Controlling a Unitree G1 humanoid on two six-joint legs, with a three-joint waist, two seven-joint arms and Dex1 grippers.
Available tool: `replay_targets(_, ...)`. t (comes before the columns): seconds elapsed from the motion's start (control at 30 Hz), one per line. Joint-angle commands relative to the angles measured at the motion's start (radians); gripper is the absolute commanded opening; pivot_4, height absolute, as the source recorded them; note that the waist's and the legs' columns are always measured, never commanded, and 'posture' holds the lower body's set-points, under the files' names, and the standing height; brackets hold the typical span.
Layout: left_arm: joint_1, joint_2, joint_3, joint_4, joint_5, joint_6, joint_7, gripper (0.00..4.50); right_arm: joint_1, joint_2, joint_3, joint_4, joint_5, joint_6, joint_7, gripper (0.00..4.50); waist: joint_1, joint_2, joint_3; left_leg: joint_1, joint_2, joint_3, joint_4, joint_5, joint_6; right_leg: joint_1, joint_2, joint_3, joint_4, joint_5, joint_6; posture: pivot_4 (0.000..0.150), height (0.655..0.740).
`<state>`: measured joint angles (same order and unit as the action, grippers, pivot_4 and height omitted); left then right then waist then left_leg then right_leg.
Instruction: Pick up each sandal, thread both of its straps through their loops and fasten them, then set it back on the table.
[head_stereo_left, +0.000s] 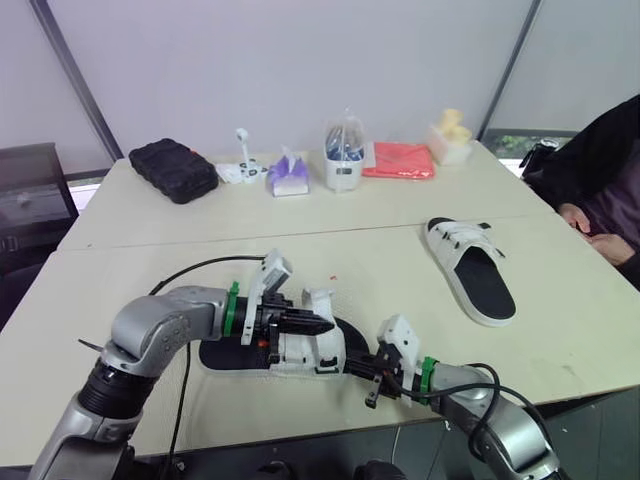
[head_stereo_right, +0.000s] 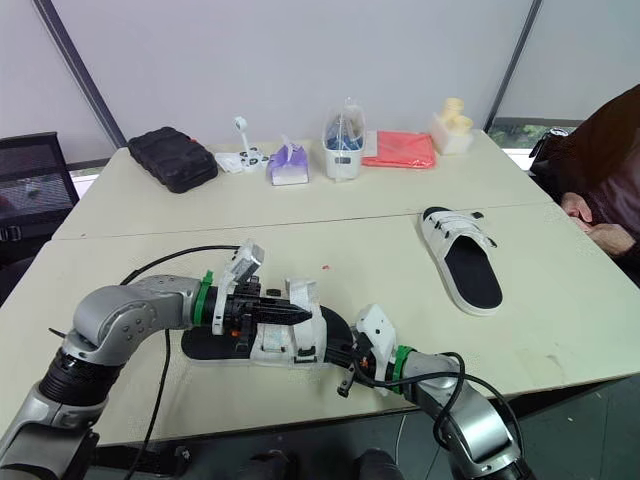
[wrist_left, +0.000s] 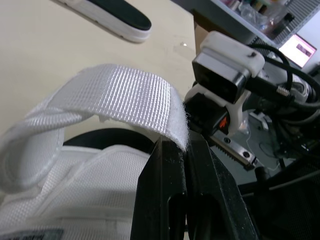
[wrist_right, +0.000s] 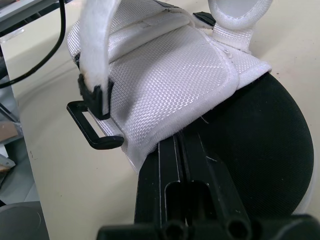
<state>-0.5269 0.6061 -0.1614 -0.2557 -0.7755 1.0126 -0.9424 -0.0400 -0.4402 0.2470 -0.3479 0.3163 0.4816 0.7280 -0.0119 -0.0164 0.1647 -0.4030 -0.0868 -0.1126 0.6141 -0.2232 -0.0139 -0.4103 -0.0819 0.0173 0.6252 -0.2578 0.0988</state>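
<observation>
Left eye view gives you the table with two sandals well apart. The far sandal lies flat on the robot's right, and the near sandal sits by the front edge between both grippers.

Judge the near one as light. Its black sole looks like firm foam that should hold its shape, so brace it there. The white woven upper is soft and will likely fold under pressure, which makes it a poor place to clamp.

The left gripper has its fingers pinching the tip of the webbing strap, which arches limply. Grip it near the end, since it probably buckles if pushed.

The right gripper has its fingers pressed together at the upper's edge; you cannot tell whether they trap any fabric. The black plastic loop is small, rigid and hangs loose, so it will likely swing unless you steady it.
</observation>
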Motion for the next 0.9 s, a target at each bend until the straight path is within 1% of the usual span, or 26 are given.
replay_targets(0.03,-0.001,0.004,-0.005,-0.035,-0.005,-0.011,-0.026,0.03,0.019,0.003,0.025,0.03,-0.024,0.023,-0.022,0.0,0.0,0.0,0.0,0.0,0.0,0.0,0.0,0.0,0.0,0.0,0.0,0.0,0.0,0.0,0.0,0.15,0.74)
replay_targets(0.27,0.014,0.015,-0.031,-0.039,0.03,-0.032,-0.042,0.03,0.023,0.003,0.025,0.026,-0.022,0.024,-0.027,0.0,0.0,0.0,0.0,0.0,0.0,0.0,0.0,0.0,0.0,0.0,0.0,0.0,0.0,0.0,0.0,0.15,0.74)
replay_targets(0.47,0.029,0.054,-0.1,-0.043,0.129,-0.112,-0.075,0.03,0.021,0.007,0.026,0.03,-0.022,0.022,-0.031,0.0,-0.001,0.0,0.0,0.001,0.0,0.0,0.0,0.0,0.0,0.001,0.0,0.0,0.001,0.0,0.0,0.15,0.74)
replay_targets(0.57,0.036,0.061,-0.113,-0.042,0.151,-0.139,-0.092,0.03,0.021,0.009,0.027,0.031,-0.023,0.02,-0.033,0.0,-0.001,0.0,0.0,0.002,0.0,0.0,0.0,0.0,0.0,0.001,0.0,0.0,0.001,-0.001,-0.002,0.15,0.74)
replay_targets(0.73,0.015,0.061,-0.143,-0.037,0.223,-0.213,-0.103,0.03,0.02,0.011,0.031,0.034,-0.024,0.018,-0.033,0.0,0.0,0.0,0.0,0.002,0.0,0.0,0.0,0.0,0.0,0.001,0.0,0.0,0.001,-0.001,-0.002,0.15,0.74)
replay_targets(0.9,-0.024,0.071,-0.179,-0.055,0.251,-0.251,-0.172,0.03,0.017,0.011,0.032,0.035,-0.025,0.017,-0.032,0.0,0.0,0.0,0.0,0.002,0.0,0.0,0.0,0.0,0.0,0.001,0.0,0.0,0.001,-0.001,-0.002,0.15,0.74)
